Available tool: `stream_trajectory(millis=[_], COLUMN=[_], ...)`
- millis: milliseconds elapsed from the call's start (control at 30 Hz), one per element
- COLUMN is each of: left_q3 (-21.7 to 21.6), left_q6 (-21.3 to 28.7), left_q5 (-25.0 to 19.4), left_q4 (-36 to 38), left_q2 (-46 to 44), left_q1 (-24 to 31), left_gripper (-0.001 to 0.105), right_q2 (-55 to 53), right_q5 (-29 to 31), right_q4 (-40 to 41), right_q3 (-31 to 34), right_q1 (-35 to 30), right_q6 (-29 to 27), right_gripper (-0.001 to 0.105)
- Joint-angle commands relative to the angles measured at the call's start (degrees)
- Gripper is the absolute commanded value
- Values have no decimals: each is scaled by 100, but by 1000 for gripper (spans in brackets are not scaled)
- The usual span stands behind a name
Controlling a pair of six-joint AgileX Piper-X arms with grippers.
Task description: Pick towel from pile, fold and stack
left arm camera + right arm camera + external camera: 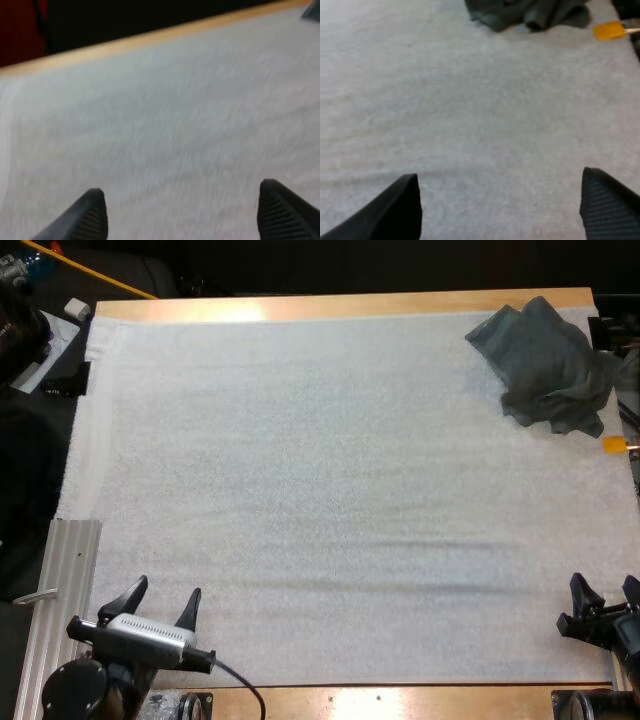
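The task is judged to be at its very start; none of its steps is seen to be done. The crumpled towel (548,365), dark grey-green, is found bunched at the far right corner of the white mat (300,490), with its cloth reaching the mat's right edge. Whether 1 towel or several are heaped there cannot be told from the folds. No towel is laid flat, none is folded, and no stack is seen on the mat.

The left gripper (167,587) is held at the near left corner of the mat, its 2 black fingers spread wide with nothing between them. In the left wrist view, bare mat is seen between those fingers, with the far edge of the wooden table (330,306) beyond. The right gripper (603,583) is held at the near right corner of the mat, its 2 fingers likewise parted and empty. In the right wrist view the towel is seen ahead of it, well apart, across a stretch of bare mat.

All of the work is therefore judged to be left. The towel has yet to be reached and pinched, drawn out onto the open middle of the mat, flattened, folded, and set down as the 1st layer of a stack. The right gripper is judged the better placed for the pick, since the pile lies along its own edge of the mat. Because the cloth is bunched, care is likely to be needed so that a single layer is taken.
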Motion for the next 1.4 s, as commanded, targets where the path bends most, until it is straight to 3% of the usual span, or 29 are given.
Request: stream_trajectory(millis=[0,167,233,533,833,1067,1367], left_q3=[-268,-620,-587,-1505,-2144,-2162,-2160], left_q6=[-77,-86,-72,-90,-99,-65,-72], left_q5=[226,501,490,1379,1585,1577,1585], left_q4=[-166,-231,-200,-296,-275,-347,-388], left_q2=[-93,477,366,1422,2201,2297,2313], left_q1=[-71,-299,-232,-813,-1443,-1442,-1437], left_gripper=[61,61,61,61,61,61,61], right_q2=[409,1132,1056,2129,2981,3490,5558], right_q5=[-283,-572,-454,-1417,-2208,-2116,-1763], right_q4=[48,114,86,228,303,-88,-1840], right_q3=[-412,-1005,-926,-2099,-2889,-2990,-3035], right_q1=[-8,-11,-8,5,11,-1,-10], right_q6=[-12,-57,-25,-63,-99,7,1223], right_gripper=[64,64,64,64,64,64,64])
